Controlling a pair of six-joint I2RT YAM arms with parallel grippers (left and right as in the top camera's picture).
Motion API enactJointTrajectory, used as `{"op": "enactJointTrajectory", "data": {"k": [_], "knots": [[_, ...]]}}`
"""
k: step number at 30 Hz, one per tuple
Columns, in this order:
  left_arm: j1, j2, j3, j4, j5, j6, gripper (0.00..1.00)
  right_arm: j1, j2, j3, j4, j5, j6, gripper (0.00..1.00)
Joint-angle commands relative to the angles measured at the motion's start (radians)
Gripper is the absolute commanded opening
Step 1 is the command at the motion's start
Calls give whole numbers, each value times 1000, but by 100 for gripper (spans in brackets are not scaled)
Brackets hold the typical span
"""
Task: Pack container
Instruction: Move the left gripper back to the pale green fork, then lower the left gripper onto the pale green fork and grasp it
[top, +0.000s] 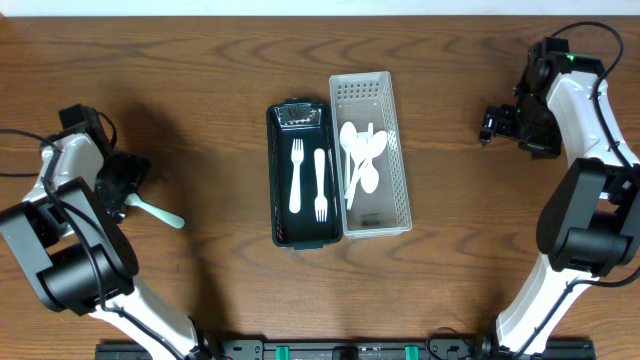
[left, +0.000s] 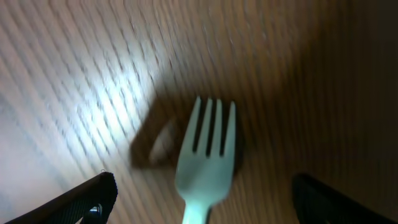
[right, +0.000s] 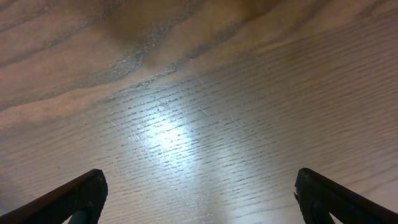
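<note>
Wooden table (top: 200, 60) | left gripper (left: 203, 190) spread wide astride fork (left: 208, 146) | right gripper (right: 199, 186) spread wide, empty

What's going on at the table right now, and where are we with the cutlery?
The left pincer is open over a pale green fork lying on the table at the left, not gripping it. The right pincer is open above bare wood at the right, holding nothing. In the middle, the black tray holds two white forks, and the white basket beside it holds several white spoons.
</note>
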Motion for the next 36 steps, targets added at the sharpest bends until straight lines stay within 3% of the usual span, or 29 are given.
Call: {"op": "enactJointTrajectory", "data": {"k": [1, 9, 14, 28, 36], "knots": [[7, 37, -3, 13, 5, 32, 92, -2, -7, 10, -6, 6, -3, 99], [7, 71, -3, 42, 5, 50, 92, -2, -7, 10, -23, 7, 0, 99], [7, 71, -3, 46, 5, 69, 85, -2, -7, 10, -23, 7, 0, 99], [7, 71, -22, 45, 25, 84, 86, -2, -7, 10, -24, 7, 1, 99], [7, 71, -26, 25, 44, 84, 69, -2, -7, 10, -23, 7, 1, 99]]}}
